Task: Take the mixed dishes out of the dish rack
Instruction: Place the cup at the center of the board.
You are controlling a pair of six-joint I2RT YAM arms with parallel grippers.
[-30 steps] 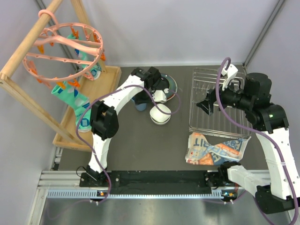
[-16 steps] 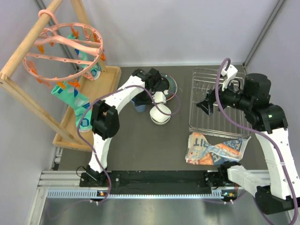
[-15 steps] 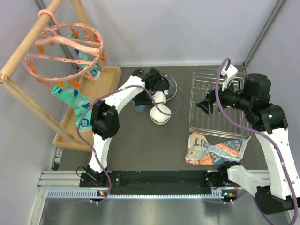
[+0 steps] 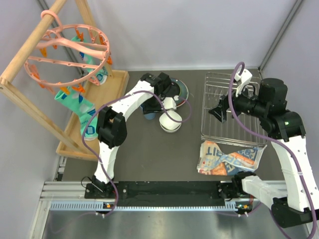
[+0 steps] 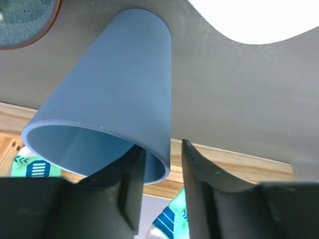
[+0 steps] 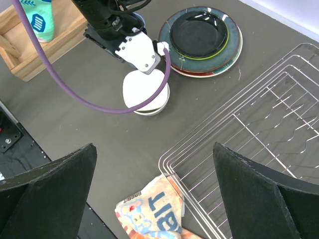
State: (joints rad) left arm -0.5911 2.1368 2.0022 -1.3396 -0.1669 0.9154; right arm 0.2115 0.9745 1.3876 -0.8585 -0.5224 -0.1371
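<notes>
My left gripper (image 5: 162, 159) stands partly open astride the light blue cup (image 5: 114, 94)'s rim wall, not pinching. My right gripper (image 6: 154, 164) gapes wide and empty above the dish rack (image 6: 279, 114). The cup sits mid-table toward the far edge, beside the white bowl (image 6: 145, 92). It looks light, stiff and smooth, so probably slippery. I'd take it by the rim wall. From above, my arm hides most of it.

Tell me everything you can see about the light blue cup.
The light blue cup is a smooth, matte, handleless tumbler that tapers to a narrower base. It stands upright, mouth up, on the dark table, near the teal plate and white bowl. The left gripper's fingers straddle its rim, one inside, one just clear outside.
</notes>
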